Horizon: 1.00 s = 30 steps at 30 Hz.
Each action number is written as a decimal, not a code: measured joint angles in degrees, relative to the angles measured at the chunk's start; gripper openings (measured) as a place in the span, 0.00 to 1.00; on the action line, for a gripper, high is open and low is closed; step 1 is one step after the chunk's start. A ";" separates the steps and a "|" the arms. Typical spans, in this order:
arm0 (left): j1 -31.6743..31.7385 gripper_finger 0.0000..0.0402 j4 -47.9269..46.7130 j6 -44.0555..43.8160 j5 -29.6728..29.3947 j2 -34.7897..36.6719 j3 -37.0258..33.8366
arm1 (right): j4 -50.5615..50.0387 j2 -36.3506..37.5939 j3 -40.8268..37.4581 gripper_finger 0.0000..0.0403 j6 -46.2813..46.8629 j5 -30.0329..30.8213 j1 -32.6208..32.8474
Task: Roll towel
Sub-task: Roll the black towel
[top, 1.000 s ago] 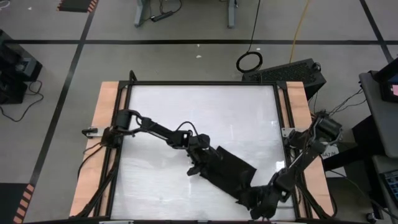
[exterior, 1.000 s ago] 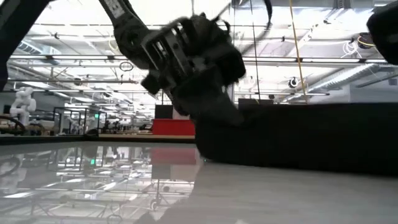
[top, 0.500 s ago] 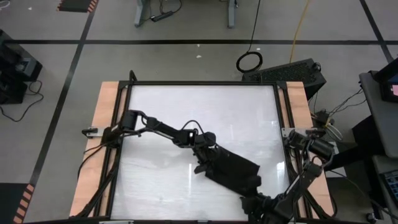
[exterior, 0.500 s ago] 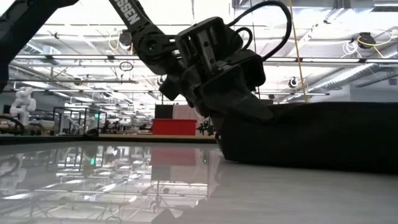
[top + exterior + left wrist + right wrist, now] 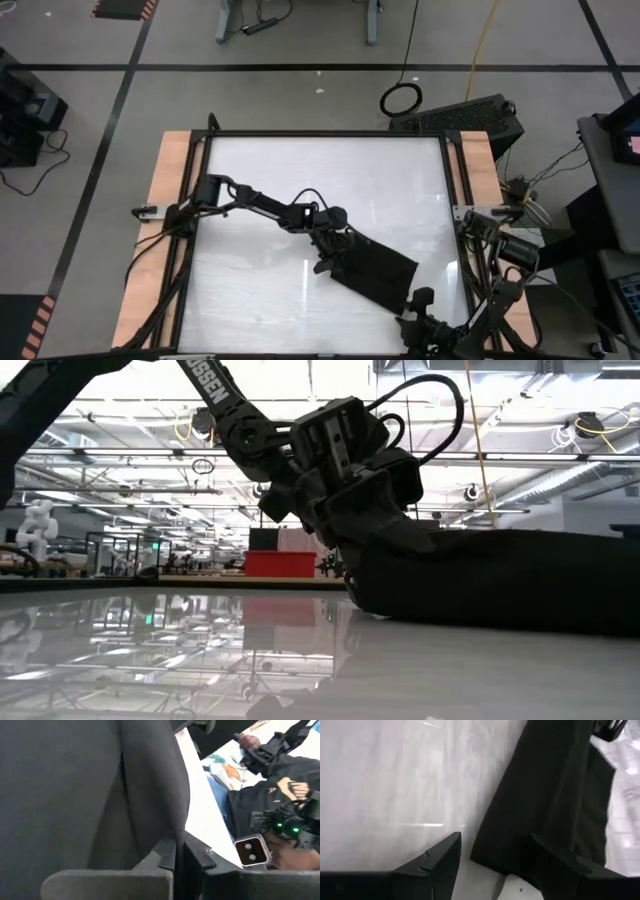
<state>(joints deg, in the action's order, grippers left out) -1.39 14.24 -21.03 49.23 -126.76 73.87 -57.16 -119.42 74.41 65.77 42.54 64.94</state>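
Grey floor (image 5: pixel 300 95) all round the table, crossed with black tape lines (image 5: pixel 120 100) and a bit of orange-black hazard striping (image 5: pixel 125 8). There's a coiled cable (image 5: pixel 401 98) on the floor and a yellow cord (image 5: pixel 482 45) trailing off. Low cam shows a big hall, ceiling trusses (image 5: pixel 120 455) with bright lights, a red panel (image 5: pixel 278 565) at the back.

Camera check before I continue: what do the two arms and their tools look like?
Both arms are dark, jointed links. The left arm carries white lettering and a looping black cable above its boxy left tool. The right tool ends in two flat, angular dark fingers.
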 joint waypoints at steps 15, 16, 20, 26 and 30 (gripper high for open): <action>-0.18 0.03 -5.13 2.11 4.55 0.11 0.04 | -14.80 -3.94 -0.32 0.18 20.94 -1.14 -1.24; -0.22 0.03 -5.26 2.58 4.21 0.11 0.02 | -14.68 -3.66 -0.64 0.13 20.77 -1.14 -1.28; -0.39 0.07 -7.02 6.41 0.49 1.20 -0.15 | -12.40 -1.72 -2.20 0.02 19.91 -1.37 -1.56; -0.17 0.27 -14.04 16.31 -10.37 5.50 -0.46 | -12.67 0.73 -2.96 0.01 18.82 -1.54 -1.50; -0.88 0.46 -19.18 24.63 -16.06 10.12 -0.22 | -12.33 1.88 -2.95 0.00 19.26 -2.80 -1.64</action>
<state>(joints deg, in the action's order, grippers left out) -2.27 -4.94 3.60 33.18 -116.64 73.64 -69.49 -117.54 71.46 85.03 39.73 63.30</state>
